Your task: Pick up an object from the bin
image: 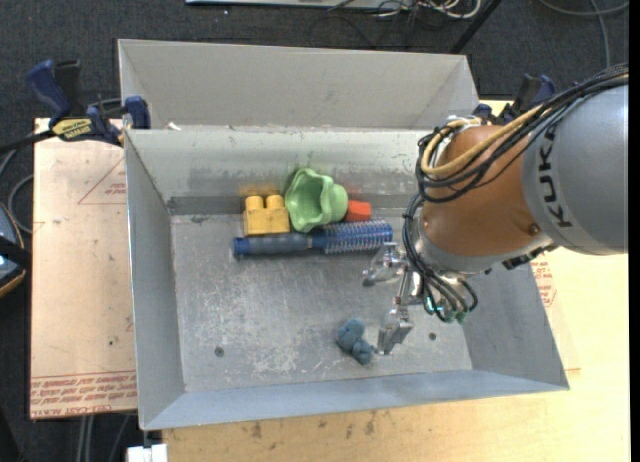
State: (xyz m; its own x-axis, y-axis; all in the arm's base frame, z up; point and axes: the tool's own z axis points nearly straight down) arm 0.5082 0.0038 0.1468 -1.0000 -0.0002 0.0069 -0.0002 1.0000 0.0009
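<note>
Near the bin's front wall, end effector hangs just beside a small blue-grey lump; open or closed, cannot tell.

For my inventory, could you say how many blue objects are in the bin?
2: a blue bristled brush mid-bin, a small grey-blue lump beside the tool; others may be hidden.
</note>
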